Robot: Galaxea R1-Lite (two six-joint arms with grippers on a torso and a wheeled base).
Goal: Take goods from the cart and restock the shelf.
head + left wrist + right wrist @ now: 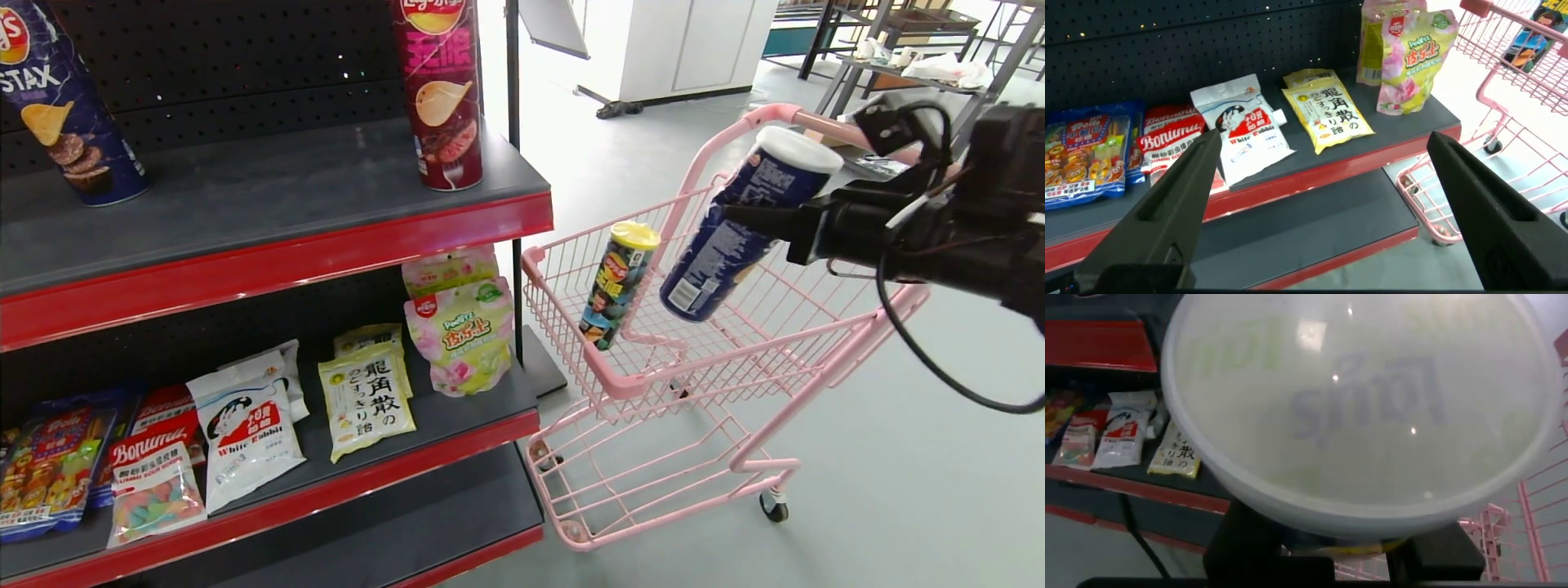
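Head view: the right tool (751,224) gripped a blue can (702,278) near its lidded end, holding it tilted above the pink cart (604,377), just beside a yellow-lidded can (618,286) standing inside. The grip seemed high on the can, though up close the lid hid part of the fingers. The lower end could swing, slip free or strike the cart rim. A careless placement on the top shelf (269,196) could topple the red can (441,98). The left tool (1323,143) was spread wide before the lower shelf (1315,163). Shelf boards were smooth dark grey, the floor (898,490) was pale grey, and a white cabinet (686,41) stood behind.
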